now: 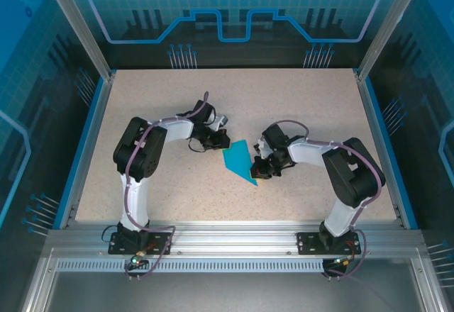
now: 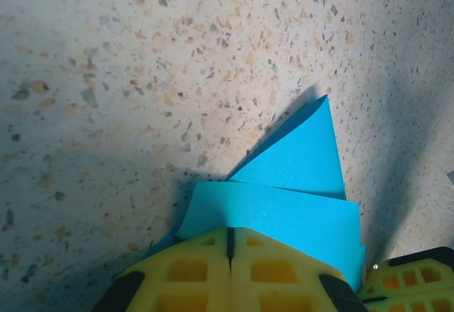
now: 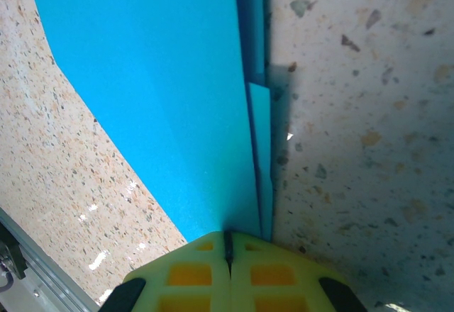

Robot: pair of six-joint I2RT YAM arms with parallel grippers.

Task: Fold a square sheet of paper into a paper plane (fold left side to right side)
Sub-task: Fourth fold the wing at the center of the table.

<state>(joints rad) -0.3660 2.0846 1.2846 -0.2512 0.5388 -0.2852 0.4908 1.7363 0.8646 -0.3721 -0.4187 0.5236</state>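
Smooth matt paper (image 1: pixel 238 162) on a speckled stone-look table (image 1: pixel 298 106); fingers (image 3: pixel 177 276) of moulded yellow plastic.

The left arm (image 1: pixel 138 154) and the right arm (image 1: pixel 351 171) both have fat black joints with white tubes between them, and a thin purple-grey cable (image 1: pixel 130 200) loops along each one. Each arm stands on a flat black base plate (image 1: pixel 142 240) with small screws. The left pincer (image 2: pixel 229 230) and the right pincer (image 3: pixel 228 235) have bright yellow fingers (image 2: pixel 213 255) with square holes and black sides.
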